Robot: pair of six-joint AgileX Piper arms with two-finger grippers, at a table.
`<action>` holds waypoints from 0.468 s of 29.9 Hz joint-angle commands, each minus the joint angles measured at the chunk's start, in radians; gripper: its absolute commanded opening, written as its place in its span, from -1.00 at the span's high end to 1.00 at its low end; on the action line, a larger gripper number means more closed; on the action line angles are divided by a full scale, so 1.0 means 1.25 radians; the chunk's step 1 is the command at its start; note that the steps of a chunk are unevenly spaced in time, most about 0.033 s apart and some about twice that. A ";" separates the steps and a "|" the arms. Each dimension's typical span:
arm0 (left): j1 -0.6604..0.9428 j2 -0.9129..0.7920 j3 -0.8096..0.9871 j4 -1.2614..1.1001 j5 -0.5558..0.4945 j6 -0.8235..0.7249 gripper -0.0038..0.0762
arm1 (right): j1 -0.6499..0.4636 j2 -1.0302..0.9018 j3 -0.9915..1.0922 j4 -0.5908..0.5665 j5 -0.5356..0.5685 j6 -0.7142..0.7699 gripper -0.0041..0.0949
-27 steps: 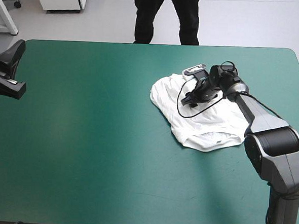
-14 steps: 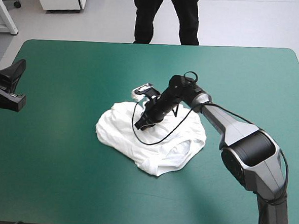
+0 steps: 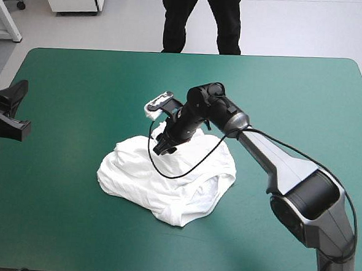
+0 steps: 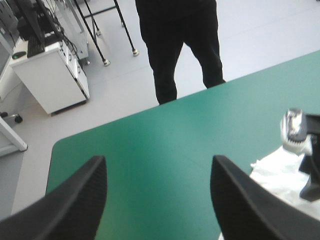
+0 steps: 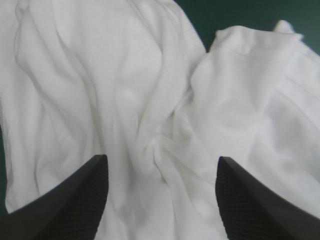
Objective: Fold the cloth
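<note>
Currently, the T-shirt (image 3: 166, 184) is seen as a crumpled white heap on the teal-green cover (image 3: 80, 68) of the table, around the middle and somewhat toward the near edge. The cloth is bunched into soft folds, and a seamed edge is shown along its right side.

The right gripper (image 3: 163, 148) is held over the far edge of the heap, pointed down at the fabric; whether the cloth is touched cannot be told. In the right wrist view its black fingers (image 5: 75, 200) are spread well apart and nothing is pinched between them. Wrinkled white fabric fills the space between and ahead of them, and a strip of cover is seen beyond it.

The left gripper (image 4: 158, 162) is kept at the table's left edge, well apart from the T-shirt. Its fingers are likewise spread wide, with only bare cover seen through the gap and the table's far left corner outside it.
</note>
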 commanded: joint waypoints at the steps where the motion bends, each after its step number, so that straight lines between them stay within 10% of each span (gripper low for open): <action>1: -0.003 -0.002 -0.013 0.006 0.016 -0.009 -0.20 | -0.006 -0.126 -0.030 -0.095 0.029 0.041 -0.32; 14: -0.028 0.030 0.230 0.039 0.092 -0.016 -0.38 | -0.050 -0.519 0.194 -0.513 0.086 0.267 -0.31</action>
